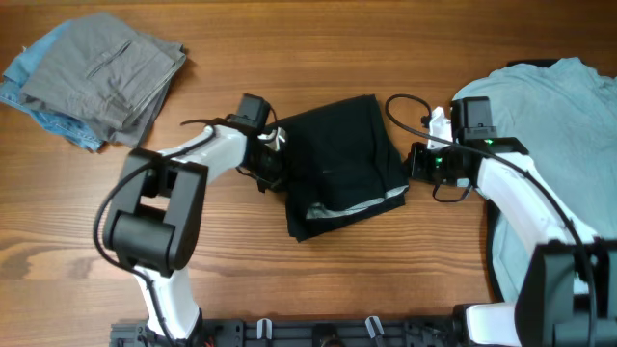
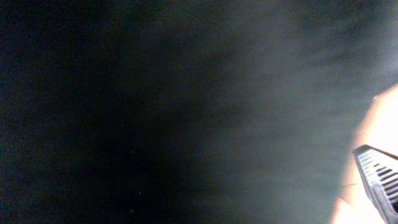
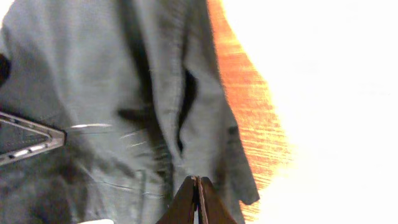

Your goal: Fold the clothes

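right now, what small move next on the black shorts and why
Probably lift the left edge of the shorts with the left gripper and fold it rightward: the shorts lie half folded and uneven, with the right gripper at the opposite edge to hold it.

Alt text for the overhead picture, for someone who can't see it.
A folded black garment lies centred on the table, the left gripper at one side edge, the right gripper at the other. Grey trousers on blue denim sit at one corner; a pale T-shirt covers the opposite end.
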Robot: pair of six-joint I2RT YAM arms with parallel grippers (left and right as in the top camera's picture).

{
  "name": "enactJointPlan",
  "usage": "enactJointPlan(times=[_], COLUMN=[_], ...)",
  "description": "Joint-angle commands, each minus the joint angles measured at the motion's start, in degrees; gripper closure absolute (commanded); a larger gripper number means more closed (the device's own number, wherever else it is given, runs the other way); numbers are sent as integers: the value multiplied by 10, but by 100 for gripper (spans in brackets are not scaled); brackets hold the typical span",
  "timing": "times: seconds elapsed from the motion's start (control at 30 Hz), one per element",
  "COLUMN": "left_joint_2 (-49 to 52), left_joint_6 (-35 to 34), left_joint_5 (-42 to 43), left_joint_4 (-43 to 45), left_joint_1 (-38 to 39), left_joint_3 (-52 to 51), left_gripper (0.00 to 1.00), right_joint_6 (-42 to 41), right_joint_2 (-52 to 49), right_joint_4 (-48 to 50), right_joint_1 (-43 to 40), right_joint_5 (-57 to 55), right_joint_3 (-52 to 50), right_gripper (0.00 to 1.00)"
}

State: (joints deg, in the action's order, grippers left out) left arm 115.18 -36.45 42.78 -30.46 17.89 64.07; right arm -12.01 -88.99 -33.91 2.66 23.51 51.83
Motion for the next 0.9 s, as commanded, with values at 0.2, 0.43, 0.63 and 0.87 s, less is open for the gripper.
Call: enactJointPlan(times=[0.2,0.43,0.63,0.87], left_joint_2=[28,-33,-65,-40], left_joint_6=[48,163,185,181], left_joint_5=[-141,-130,-118,-114], left_joint_4=[101,-78,-140,91], left_joint_1=[59,3,-132,-298], left_joint_3=[-20,97,363,392], left_gripper=[96,96,96,96], right_joint_6=[13,13,-2,-17], right_joint_2=[-14,-14,-14,-14], right_joint_4=[9,4,3,-7], right_joint_1=[-3,-3,-3,-3], right_joint_5=[-9,-9,-9,-9], right_joint_3=[-2,-2,-2,-2], right_gripper=[96,96,96,96])
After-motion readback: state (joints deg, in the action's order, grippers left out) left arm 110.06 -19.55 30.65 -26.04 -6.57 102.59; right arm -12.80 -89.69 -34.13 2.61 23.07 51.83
